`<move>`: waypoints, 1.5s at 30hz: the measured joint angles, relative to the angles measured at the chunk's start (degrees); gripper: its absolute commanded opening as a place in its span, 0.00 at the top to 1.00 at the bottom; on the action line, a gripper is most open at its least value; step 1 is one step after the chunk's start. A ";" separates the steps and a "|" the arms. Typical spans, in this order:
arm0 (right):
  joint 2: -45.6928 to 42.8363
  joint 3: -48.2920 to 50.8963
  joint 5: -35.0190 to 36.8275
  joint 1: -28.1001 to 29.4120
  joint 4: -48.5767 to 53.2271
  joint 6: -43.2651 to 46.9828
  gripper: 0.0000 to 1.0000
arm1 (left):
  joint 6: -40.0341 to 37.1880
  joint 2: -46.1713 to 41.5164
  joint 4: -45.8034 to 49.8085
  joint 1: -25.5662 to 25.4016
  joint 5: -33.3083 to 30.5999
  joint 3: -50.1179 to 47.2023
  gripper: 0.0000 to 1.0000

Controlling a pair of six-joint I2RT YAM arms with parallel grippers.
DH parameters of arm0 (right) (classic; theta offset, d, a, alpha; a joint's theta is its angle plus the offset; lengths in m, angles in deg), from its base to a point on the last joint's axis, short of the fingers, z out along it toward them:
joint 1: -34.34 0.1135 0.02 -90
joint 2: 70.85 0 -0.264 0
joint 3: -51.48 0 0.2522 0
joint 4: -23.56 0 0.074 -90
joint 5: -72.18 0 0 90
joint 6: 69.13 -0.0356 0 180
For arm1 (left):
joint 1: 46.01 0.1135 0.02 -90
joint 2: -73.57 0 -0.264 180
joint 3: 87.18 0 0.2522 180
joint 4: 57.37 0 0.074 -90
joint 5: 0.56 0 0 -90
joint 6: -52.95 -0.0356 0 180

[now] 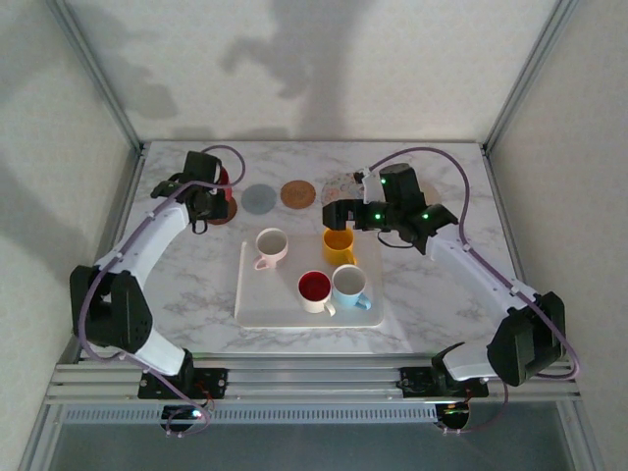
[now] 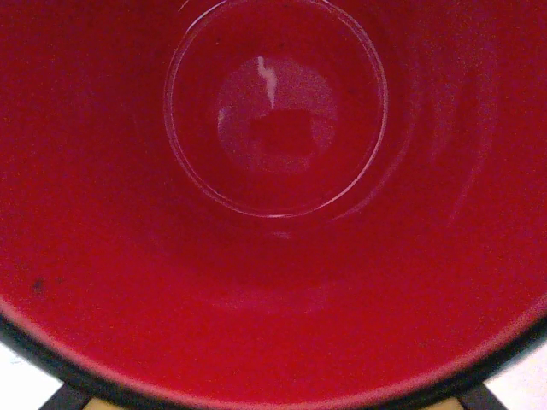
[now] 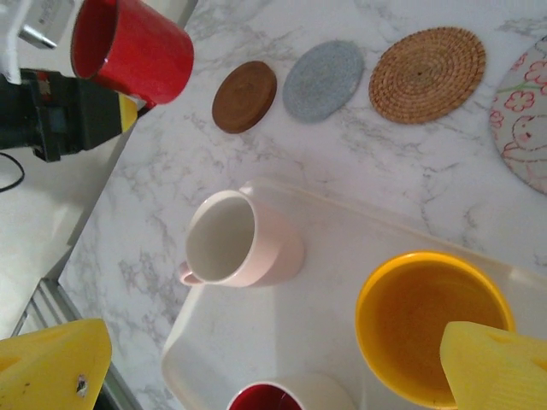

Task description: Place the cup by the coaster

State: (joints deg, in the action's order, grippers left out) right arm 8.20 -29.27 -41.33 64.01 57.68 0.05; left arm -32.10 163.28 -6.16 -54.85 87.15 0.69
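Red glazed ceramic mug [image 3: 137, 51] hangs at the upper left of the right wrist view, gripped by the left pincer [image 1: 211, 193] above the marble table [image 3: 154, 248], just left of the dark brown round coaster [image 3: 244, 96]. It is tipped somewhat, with its mouth up toward the left pincer, so I'd say it needs righting before landing. The right pincer [image 3: 272, 363] gapes wide over the yellow cup [image 3: 432, 329], empty.

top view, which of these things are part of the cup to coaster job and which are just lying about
Job in hand: red cup held by left gripper; brown coaster nearest it; probably the yellow cup under the open right gripper.
Lying about for now: pink cup, blue cup, red-lined white cup, tray, grey coaster, woven coaster, floral coaster.
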 measured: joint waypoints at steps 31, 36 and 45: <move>6.97 -0.28 1.42 0.00 -2.99 1.20 0.01 | -2.01 13.84 -6.64 3.32 0.39 0.04 1.00; 7.10 -0.76 1.42 0.00 -2.95 1.84 0.01 | -2.23 14.84 -6.80 3.58 0.44 0.42 1.00; 7.10 -1.81 1.46 0.00 -2.19 2.21 0.01 | -2.86 16.59 -7.21 4.20 0.39 2.95 1.00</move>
State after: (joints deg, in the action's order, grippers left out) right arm 15.30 -31.08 -39.86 64.01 55.49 2.26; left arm -34.96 179.87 -13.37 -50.65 87.55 3.64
